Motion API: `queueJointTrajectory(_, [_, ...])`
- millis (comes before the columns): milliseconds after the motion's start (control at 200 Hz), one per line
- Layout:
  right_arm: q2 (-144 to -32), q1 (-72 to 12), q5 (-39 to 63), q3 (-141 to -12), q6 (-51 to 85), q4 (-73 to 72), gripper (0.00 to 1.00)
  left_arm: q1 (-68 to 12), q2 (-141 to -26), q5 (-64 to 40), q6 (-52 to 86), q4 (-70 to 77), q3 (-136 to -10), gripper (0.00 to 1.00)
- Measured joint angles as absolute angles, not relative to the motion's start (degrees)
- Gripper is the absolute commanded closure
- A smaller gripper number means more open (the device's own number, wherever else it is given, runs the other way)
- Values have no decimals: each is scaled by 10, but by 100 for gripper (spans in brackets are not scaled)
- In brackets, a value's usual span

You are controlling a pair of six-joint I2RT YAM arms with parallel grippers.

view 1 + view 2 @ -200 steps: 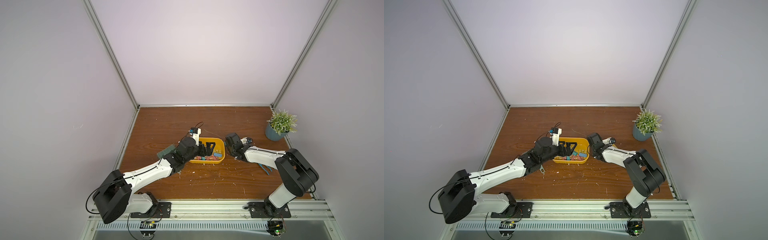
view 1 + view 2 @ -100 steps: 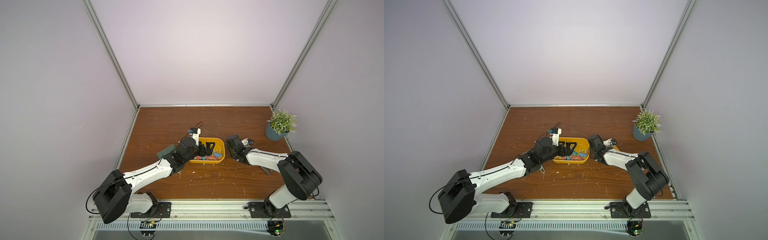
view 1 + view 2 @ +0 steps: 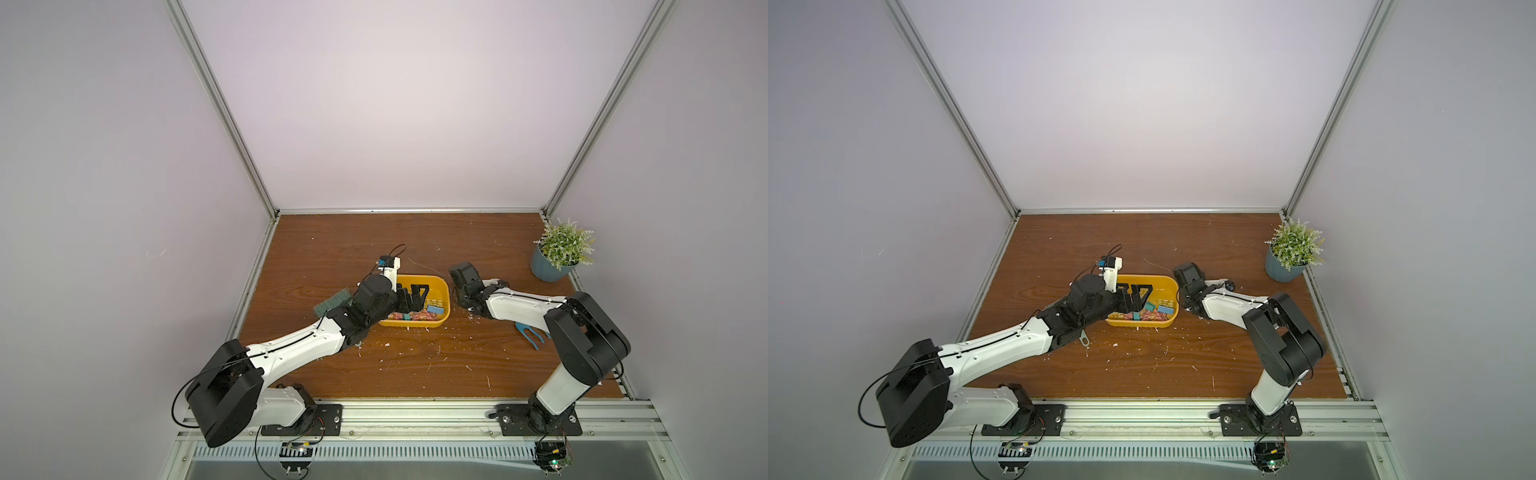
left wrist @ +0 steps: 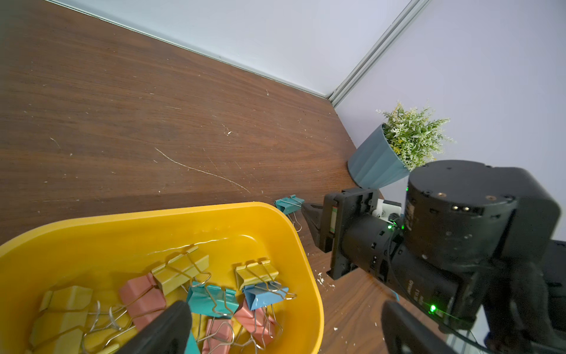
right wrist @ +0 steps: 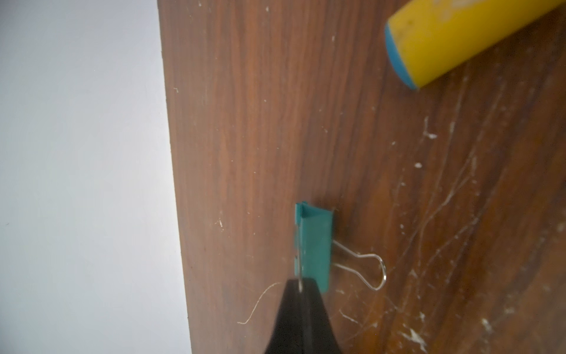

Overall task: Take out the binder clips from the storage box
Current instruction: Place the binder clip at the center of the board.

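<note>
Right wrist view shows the right claw (image 5: 300, 283) still clenched on a teal binder clip (image 5: 315, 245), already outside the storage box (image 4: 183, 211); left claw (image 4: 283, 311) hangs released.

Top pair: mounted high over my base rail (image 3: 415, 419), tilted down toward the back wall (image 3: 395, 104), far off. Both top views take in the whole table (image 3: 415, 374), the yellow tub (image 3: 436, 286), the potted plant (image 3: 561, 253) and both my arms. Framing differs only by a small sideways offset.

Left wrist: close over the tub's end, facing the back corner and the plant.

Right wrist: nearly on the tabletop, sighting along my right gripper (image 5: 301, 288) to a teal clip (image 5: 315, 245) and the table's edge.

Shared by both wrist views: that clip, the gripper tip at it, and the wood around them.
</note>
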State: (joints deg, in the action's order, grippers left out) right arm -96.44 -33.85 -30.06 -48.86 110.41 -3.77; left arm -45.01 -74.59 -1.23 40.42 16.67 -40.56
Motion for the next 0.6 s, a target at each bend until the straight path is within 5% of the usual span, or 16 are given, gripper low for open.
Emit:
queueJointTrajectory(425, [-844,-344,-200,-370,1045,-102,59,-450,-729,7,398,164,-405,0])
queueJointTrajectory(600, [-750,-344,-190,-344,937,-95,28,-450,-715,27,390,165,-394,0])
